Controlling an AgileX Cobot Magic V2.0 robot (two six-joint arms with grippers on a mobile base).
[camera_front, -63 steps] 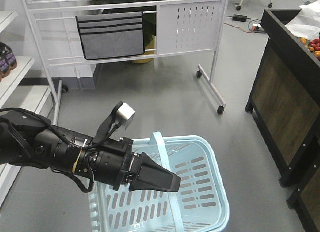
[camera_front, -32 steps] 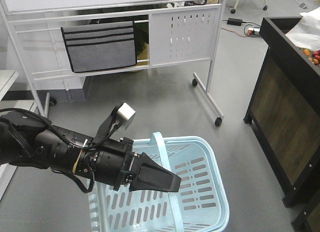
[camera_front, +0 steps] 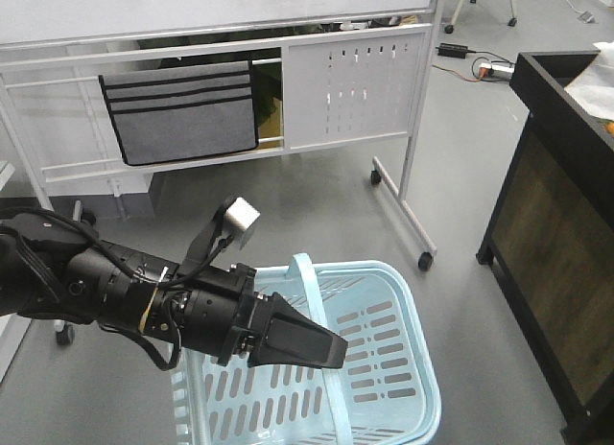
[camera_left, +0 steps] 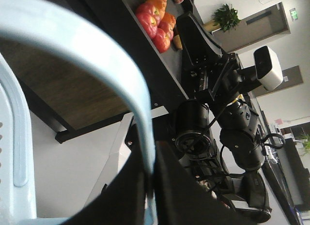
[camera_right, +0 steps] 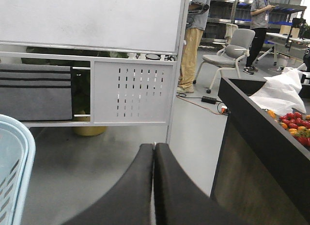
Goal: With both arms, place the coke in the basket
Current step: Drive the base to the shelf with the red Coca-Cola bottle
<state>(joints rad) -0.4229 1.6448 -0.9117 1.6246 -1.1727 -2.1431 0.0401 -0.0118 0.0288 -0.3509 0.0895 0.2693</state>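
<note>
The basket [camera_front: 419, 339] is clamped by its handle [camera_front: 309, 280] in our left gripper [camera_front: 326, 347], so we should hold it level; our right gripper [camera_right: 154, 152] is closed, empty.

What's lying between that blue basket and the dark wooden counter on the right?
Nothing: only bare grey floor separates the basket from the counter. The front-facing view shows it.
</note>
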